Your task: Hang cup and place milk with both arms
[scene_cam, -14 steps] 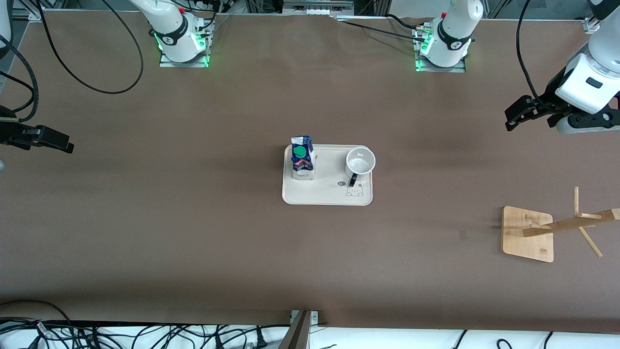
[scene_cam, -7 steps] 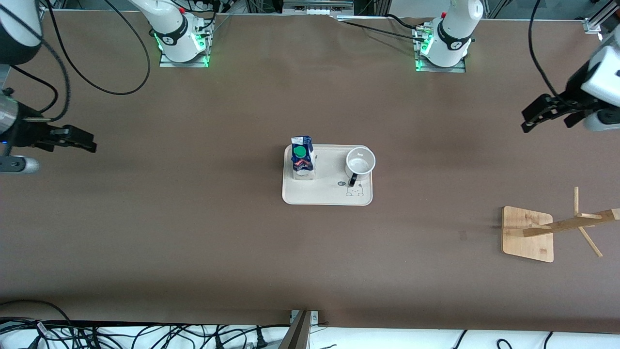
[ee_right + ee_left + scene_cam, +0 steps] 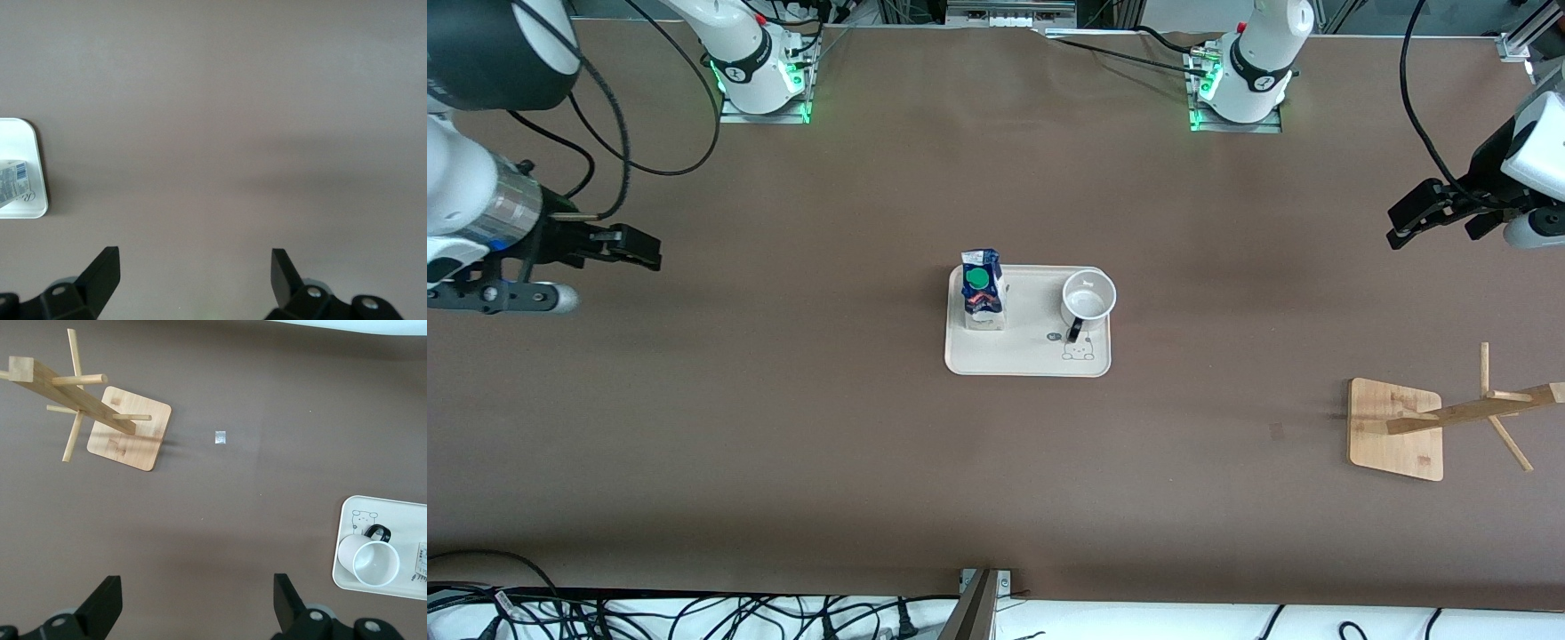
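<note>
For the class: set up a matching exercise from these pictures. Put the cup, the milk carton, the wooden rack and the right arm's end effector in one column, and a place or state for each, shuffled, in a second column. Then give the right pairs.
Column one:
1. cup
2. milk carton
3. wooden rack
4. right end effector

Column two:
A. open, over bare table
B. on the tray, at the left arm's end of it
C. standing on the table toward the left arm's end
D. upright on the tray, green cap on top

Pairs: 1-B, 2-D, 3-C, 4-A
</note>
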`<act>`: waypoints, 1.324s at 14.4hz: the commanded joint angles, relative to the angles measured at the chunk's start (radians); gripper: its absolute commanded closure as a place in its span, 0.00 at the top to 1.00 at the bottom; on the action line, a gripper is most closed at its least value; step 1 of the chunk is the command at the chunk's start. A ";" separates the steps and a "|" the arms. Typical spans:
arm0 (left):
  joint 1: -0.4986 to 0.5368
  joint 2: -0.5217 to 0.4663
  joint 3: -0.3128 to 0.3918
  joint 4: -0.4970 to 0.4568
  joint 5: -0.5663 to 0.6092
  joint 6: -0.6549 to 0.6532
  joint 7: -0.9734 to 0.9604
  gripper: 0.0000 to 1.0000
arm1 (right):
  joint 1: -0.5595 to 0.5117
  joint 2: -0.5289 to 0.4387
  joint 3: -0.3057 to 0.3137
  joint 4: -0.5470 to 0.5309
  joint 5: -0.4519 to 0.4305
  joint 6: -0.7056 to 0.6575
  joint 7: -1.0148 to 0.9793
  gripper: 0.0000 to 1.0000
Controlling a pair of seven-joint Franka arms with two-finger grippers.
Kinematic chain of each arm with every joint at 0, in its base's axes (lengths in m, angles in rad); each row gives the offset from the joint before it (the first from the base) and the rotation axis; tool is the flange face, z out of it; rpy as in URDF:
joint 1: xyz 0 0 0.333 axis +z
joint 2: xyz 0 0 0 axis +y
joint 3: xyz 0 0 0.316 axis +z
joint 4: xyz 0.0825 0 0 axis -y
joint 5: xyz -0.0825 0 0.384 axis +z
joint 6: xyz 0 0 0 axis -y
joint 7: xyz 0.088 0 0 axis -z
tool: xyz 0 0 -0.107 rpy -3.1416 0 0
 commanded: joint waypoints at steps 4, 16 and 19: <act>0.007 0.013 0.002 0.039 -0.020 -0.028 0.015 1.00 | 0.025 0.043 -0.004 -0.002 0.151 0.033 0.047 1.00; -0.012 -0.013 0.002 0.029 -0.018 -0.030 0.018 1.00 | 0.131 0.105 -0.002 -0.002 0.185 0.145 0.208 1.00; -0.018 -0.012 0.001 0.025 -0.021 -0.024 0.018 1.00 | 0.197 0.105 -0.002 -0.002 0.184 0.174 0.306 1.00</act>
